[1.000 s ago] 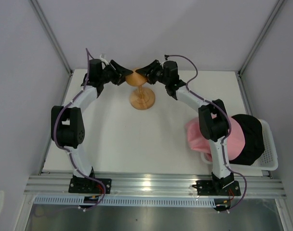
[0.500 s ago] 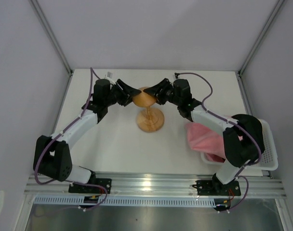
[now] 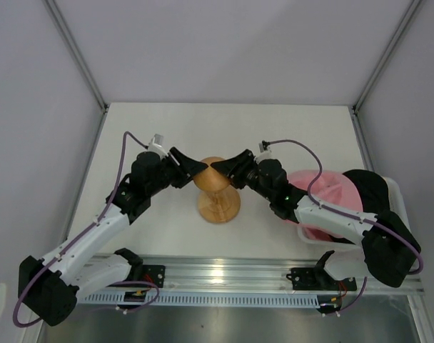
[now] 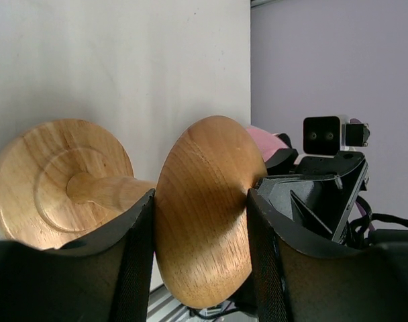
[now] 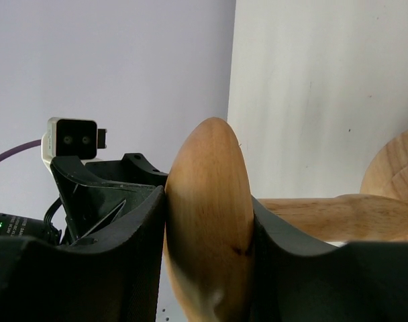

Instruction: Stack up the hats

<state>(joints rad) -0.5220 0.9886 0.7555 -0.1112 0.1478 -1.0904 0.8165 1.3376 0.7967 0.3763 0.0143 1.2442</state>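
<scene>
The wooden round-topped stand (image 3: 217, 204) stands on the white table near the middle. My left gripper (image 3: 195, 171) grips its round top from the left and my right gripper (image 3: 223, 170) from the right. In the left wrist view the jaws (image 4: 200, 201) press both sides of the top (image 4: 204, 215). In the right wrist view the jaws (image 5: 207, 201) do the same (image 5: 207, 235). The pink hat (image 3: 320, 187) and the black hat (image 3: 374, 196) lie in the basket at the right. The beige hat is out of view.
The white perforated basket (image 3: 401, 214) sits at the table's right near corner, partly over the edge. Grey walls with metal posts enclose the table. An aluminium rail runs along the near edge by the arm bases.
Both arms have drawn back toward the near edge, bringing the wooden stand from the far side of the table to its middle. Both grippers stay shut on its top.
</scene>
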